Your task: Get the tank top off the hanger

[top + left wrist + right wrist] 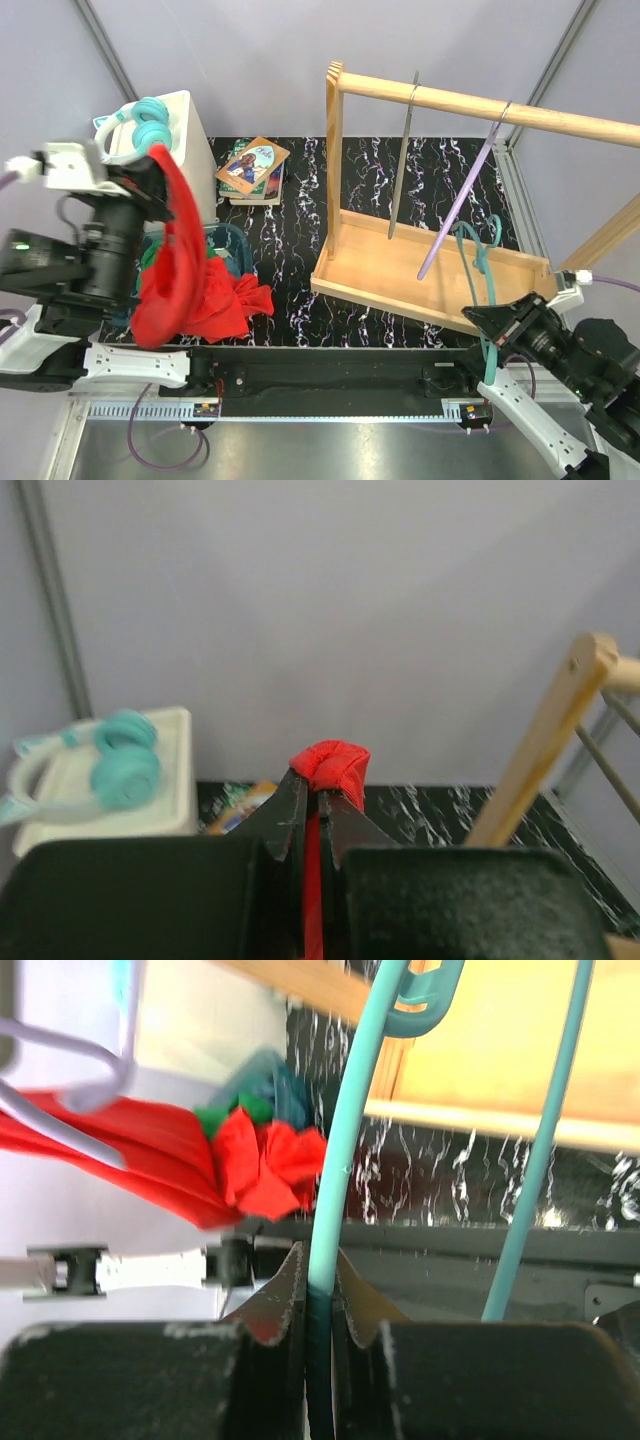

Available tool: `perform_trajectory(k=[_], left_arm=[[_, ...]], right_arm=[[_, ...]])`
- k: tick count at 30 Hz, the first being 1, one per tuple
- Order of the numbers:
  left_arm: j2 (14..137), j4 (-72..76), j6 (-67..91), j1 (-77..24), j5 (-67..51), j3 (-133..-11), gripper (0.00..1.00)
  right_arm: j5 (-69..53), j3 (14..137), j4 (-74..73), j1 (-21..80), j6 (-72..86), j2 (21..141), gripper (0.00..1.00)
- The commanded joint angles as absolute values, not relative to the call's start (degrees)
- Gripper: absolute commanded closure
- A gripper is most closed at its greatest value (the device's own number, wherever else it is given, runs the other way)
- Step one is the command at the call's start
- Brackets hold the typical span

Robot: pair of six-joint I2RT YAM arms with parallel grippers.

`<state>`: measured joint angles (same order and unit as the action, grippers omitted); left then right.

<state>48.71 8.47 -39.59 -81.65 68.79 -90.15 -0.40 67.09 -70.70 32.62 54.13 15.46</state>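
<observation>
The red tank top (190, 280) hangs from my left gripper (150, 165), which is raised at the left and shut on a strap (330, 765); its lower part bunches on the table near a green item. The teal hanger (480, 255) is at the right, free of the top, held up by the wooden rack. My right gripper (497, 318) is shut on the hanger's wire (335, 1220). The top also shows at left in the right wrist view (200, 1160).
A wooden rack (430, 265) with a top rail holds a grey hanger (403, 160) and a purple hanger (462, 195). A white box (175, 130) with teal headphones (145, 120) stands back left. Books (252, 168) lie beside it.
</observation>
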Motion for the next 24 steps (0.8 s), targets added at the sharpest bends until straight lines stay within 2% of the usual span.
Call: perform_trajectory(k=[1, 4, 8, 17, 24], left_arm=[[46.84, -23.48, 3.24, -81.65, 71.99, -86.41, 1.00], [49.56, -32.92, 17.78, -78.15, 63.58, -85.34, 1.00], [53.96, -39.11, 30.83, -64.98, 37.87, -84.38, 1.00], [54.49, -45.17, 44.20, -51.08, 21.56, -78.84, 1.00], [52.04, -52.81, 54.03, -38.51, 12.04, -74.19, 1.00]], right_arm=[[9.92, 73.47, -70.31, 32.70, 55.03, 17.75, 1.00], [13.17, 78.12, -71.01, 32.70, 52.74, 20.38, 1.00], [16.87, 86.45, -70.58, 32.70, 48.79, 24.34, 1.00], [20.31, 108.43, -66.62, 32.78, 36.13, 38.48, 1.00], [20.13, 113.82, -65.57, 32.78, 36.20, 48.06, 1.00]])
